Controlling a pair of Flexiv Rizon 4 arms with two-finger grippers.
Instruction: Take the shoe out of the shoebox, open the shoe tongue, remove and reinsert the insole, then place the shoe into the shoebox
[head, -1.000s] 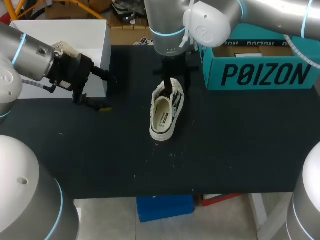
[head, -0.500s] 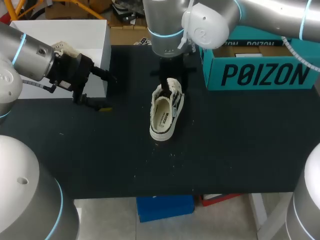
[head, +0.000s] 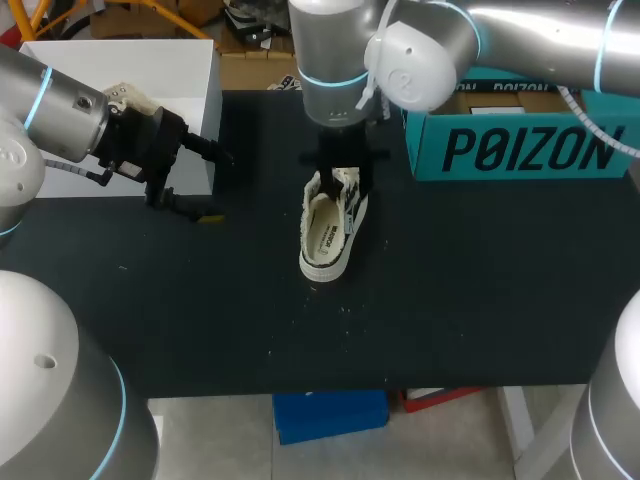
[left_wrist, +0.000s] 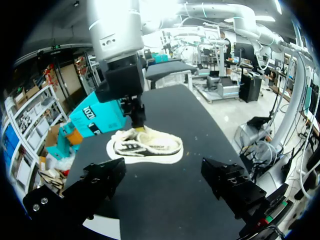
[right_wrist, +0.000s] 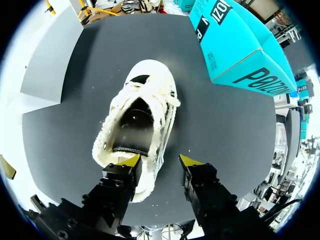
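- Two arms work over the dark surface (head: 450, 300). The right arm (head: 430, 45) comes in from the far right corner, reaches past the middle and hangs straight down over the shoe (head: 328, 228).
- At the shoe's far end the right jaws point downward and are released. In the right wrist view one yellow fingertip (right_wrist: 131, 160) sits at the shoe's rim, while the other stands off beside the shoe's outer wall, apart from it.
- By the left edge the left arm (head: 55, 120) is held raised and tilted downward, its wrist just in front of the white box (head: 120, 80), pointing toward the middle.
- Spread wide and released, the left jaws grasp no object; the shoe is well ahead of them.
- Out of the shoebox (head: 520, 135), the shoe stands upright on its sole near the surface's middle, mouth open upward and the insole (head: 325, 238) showing inside.
- Along the far right edge sits the shoebox, near the shoe but apart, with a strip of surface between them.
- Against the far left corner sits the white box.
- From the shoe a broad stretch of surface runs to the near edge, and another runs to the right edge in front of the shoebox. A narrower stretch separates the left jaws from the shoe.
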